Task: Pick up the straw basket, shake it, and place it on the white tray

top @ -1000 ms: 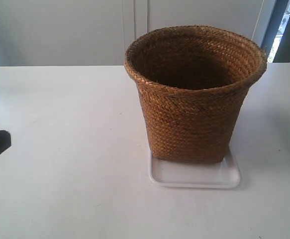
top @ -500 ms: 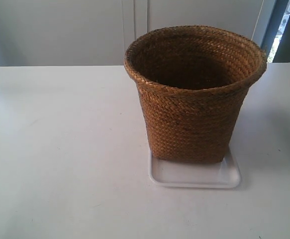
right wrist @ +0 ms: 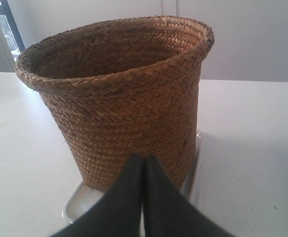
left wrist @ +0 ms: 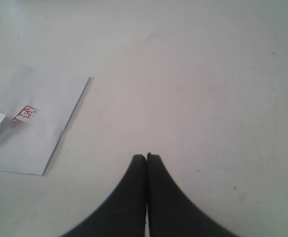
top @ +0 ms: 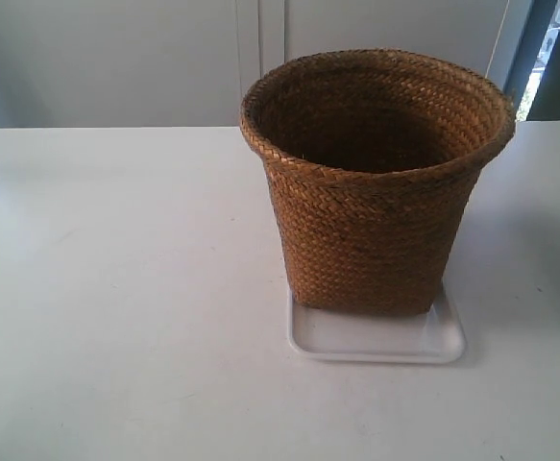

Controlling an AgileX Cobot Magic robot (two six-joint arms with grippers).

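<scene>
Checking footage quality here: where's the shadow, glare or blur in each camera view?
Exterior view: the inside of the straw basket is dark, and the window strip is blown out. Left wrist view: flat, even light, with the left gripper slightly soft. Right wrist view: the right gripper is blurred up close, and the basket weave is sharp.

The scene is lit brightly and evenly by soft daylight; the white table point(top: 116, 288) is rendered pale; a window strip point(top: 551, 43) at the exterior view's upper right is overexposed; the interior of the straw basket point(top: 376, 221) is left in shade, with a faint shadow thrown beside it; the left gripper point(left wrist: 146, 157) and right gripper point(right wrist: 144, 159) are shown as blurred, featureless black shapes.
</scene>
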